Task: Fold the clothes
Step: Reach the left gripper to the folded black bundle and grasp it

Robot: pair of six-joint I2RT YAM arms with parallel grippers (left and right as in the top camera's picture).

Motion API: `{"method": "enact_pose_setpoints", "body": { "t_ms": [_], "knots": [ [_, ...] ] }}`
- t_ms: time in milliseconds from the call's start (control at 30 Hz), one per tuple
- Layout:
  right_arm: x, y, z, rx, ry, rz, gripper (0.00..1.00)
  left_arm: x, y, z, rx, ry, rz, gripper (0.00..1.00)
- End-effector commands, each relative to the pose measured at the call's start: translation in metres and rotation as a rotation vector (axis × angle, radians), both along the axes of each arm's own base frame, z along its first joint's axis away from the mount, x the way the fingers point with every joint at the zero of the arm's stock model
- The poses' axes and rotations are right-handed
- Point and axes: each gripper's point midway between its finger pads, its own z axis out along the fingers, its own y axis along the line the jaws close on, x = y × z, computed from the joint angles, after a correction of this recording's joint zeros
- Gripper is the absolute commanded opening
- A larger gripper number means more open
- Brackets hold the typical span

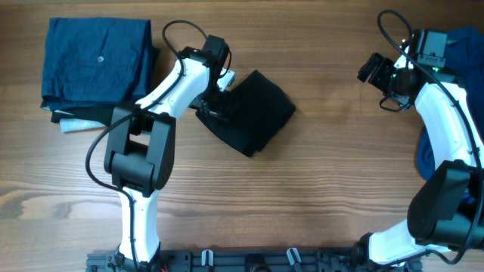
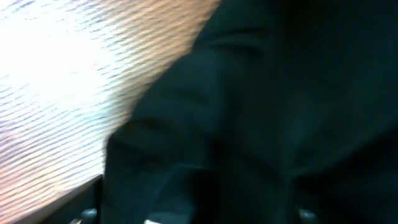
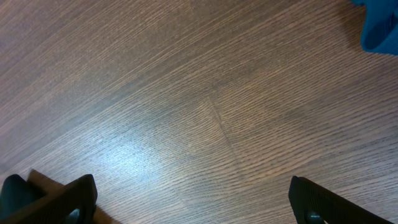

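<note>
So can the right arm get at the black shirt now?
Likely yes: shirt is bare on its right side, nothing between it and the open right gripper; left gripper sits at its left edge only.

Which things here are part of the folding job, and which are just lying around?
Job: black shirt, folded, centre; blue stack, folded, beside the left arm; blue garment, at the edge by the right arm.
Not job: table.
Can't tell: something pale under the stack, unclear what it is.
</note>
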Motion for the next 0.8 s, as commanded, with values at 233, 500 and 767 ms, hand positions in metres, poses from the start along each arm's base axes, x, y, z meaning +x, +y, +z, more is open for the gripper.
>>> {"method": "enact_pose_setpoints", "body": {
  "t_ms": [233, 500, 767],
  "knots": [
    [0.001, -0.004, 0.002, -0.02, -0.001, -0.009, 1.0, -0.016, 0.011, -0.019, 0.048, 0.086, -0.008, 0.1],
    [0.001, -0.004, 0.002, -0.02, -0.001, -0.009, 0.99, -0.01, 0.009, -0.004, 0.041, 0.062, 0.007, 0.04],
    [0.001, -0.004, 0.002, -0.02, -0.001, -0.009, 0.99, 0.023, 0.0, 0.078, -0.026, -0.149, 0.079, 0.04]
  ]
}}
